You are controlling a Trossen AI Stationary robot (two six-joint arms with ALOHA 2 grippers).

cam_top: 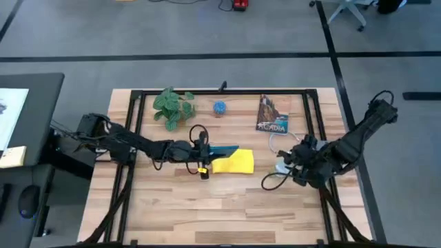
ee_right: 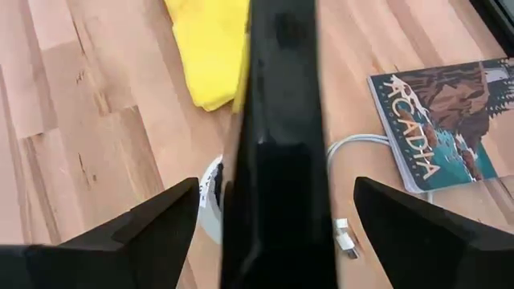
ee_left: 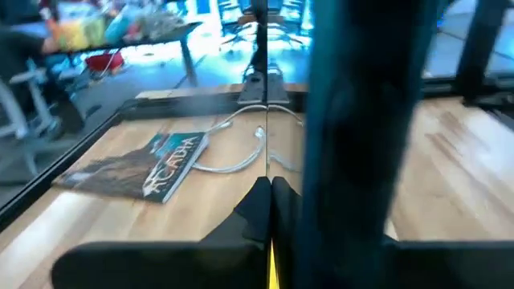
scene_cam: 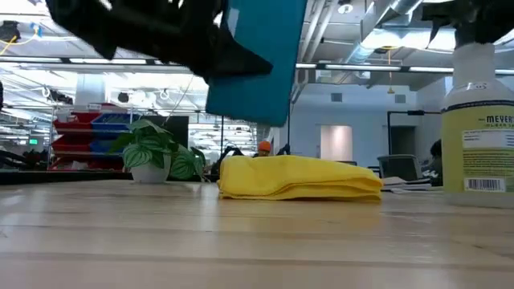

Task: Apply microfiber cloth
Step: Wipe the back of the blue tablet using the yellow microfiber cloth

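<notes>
1. The microfiber cloth (cam_top: 235, 163) is laid folded and bunched on the wooden table (cam_top: 207, 207), roughly mid-table, flat on the surface and touched by neither gripper.
2. The left gripper (cam_top: 204, 156) is seen just beside the cloth's left end. It is clamped on a teal-backed tablet (cam_top: 224, 149).
3. The tablet is held on edge, clear of the table. In the low view it (scene_cam: 257, 56) is seen raised above the cloth (scene_cam: 299, 178), w/ an open gap between them.
4. The right gripper (cam_top: 295, 162) is placed on the cloth's right side, near but apart from it, over a spray bottle (scene_cam: 480, 120).
5. Its fingers (ee_right: 152, 229) are spread wide. A dark upright part is seen between them, untouched; what it is can't be told.
6. An "Acadia" book (cam_top: 273, 114) is laid beyond the cloth & to its right, toward the table's far edge. A white cable (cam_top: 278, 142) is looped between book and bottle.
7. A small potted plant (cam_top: 173, 108) is set beyond the cloth & to its left. A small blue ball (cam_top: 219, 107) is set beyond the cloth, between plant and book.
</notes>
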